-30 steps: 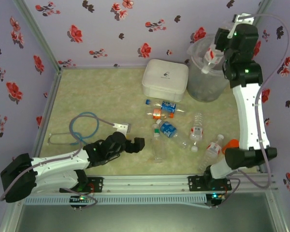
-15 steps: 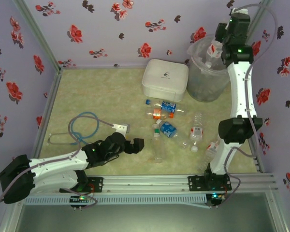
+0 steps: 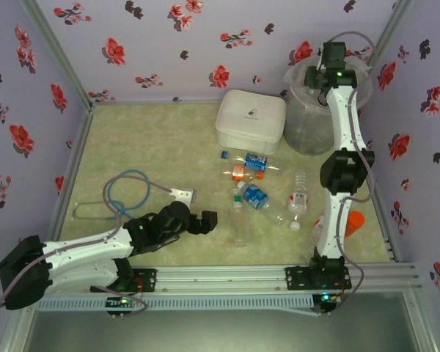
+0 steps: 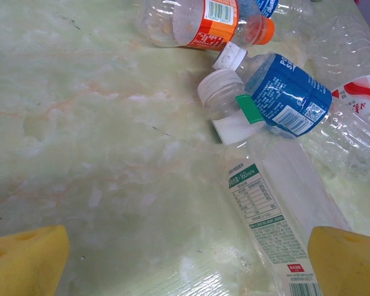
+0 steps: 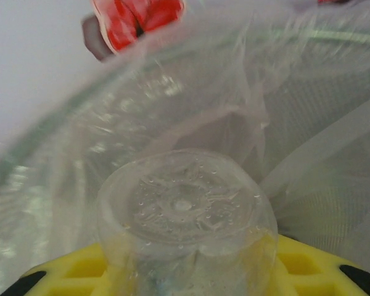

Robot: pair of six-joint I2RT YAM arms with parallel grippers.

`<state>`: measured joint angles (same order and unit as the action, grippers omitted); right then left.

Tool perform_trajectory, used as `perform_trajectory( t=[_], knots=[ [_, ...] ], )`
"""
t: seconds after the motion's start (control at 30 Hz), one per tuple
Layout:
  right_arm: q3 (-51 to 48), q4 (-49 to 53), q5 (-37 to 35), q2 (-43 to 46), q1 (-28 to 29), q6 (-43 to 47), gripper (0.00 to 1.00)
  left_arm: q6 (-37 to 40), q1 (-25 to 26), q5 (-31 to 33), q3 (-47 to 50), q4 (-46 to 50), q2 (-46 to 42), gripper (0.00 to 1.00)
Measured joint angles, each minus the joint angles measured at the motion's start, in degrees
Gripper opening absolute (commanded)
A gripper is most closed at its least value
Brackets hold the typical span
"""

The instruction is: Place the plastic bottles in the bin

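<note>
The right hand (image 3: 327, 67) is up over the bin (image 3: 306, 130) in the far right corner, clamped on a clear bottle (image 5: 184, 213) whose base faces the plastic lining. The left hand (image 3: 207, 220) hovers low over the counter (image 3: 147, 139), its yellow pads (image 4: 26, 258) wide apart, just beside the loose bottles (image 3: 255, 194) lying near the white box (image 3: 250, 119).
</note>
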<state>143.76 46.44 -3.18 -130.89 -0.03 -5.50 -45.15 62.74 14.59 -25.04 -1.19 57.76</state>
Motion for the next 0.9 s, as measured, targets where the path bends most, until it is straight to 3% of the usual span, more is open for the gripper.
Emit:
perform_trajectory(
  t=[0.17,0.43,0.67,0.9],
  knots=[
    [0.5,1.9,1.1,-0.7,-0.6,-0.4,0.77,-0.3,0.9,0.2,-0.1,1.2,-0.9,1.00],
    [0.6,4.2,2.8,-0.7,-0.8,-2.0,0.99,-0.6,1.9,0.7,-1.9,4.0,-1.2,1.00],
    [0.5,5.7,5.2,1.7,-3.6,-3.8,1.00,0.3,4.0,1.5,-9.4,5.7,5.7,1.00],
    [-6.1,4.3,9.3,13.6,-8.1,-7.6,1.00,2.6,7.5,1.6,-20.5,8.6,17.8,1.00]
  ],
)
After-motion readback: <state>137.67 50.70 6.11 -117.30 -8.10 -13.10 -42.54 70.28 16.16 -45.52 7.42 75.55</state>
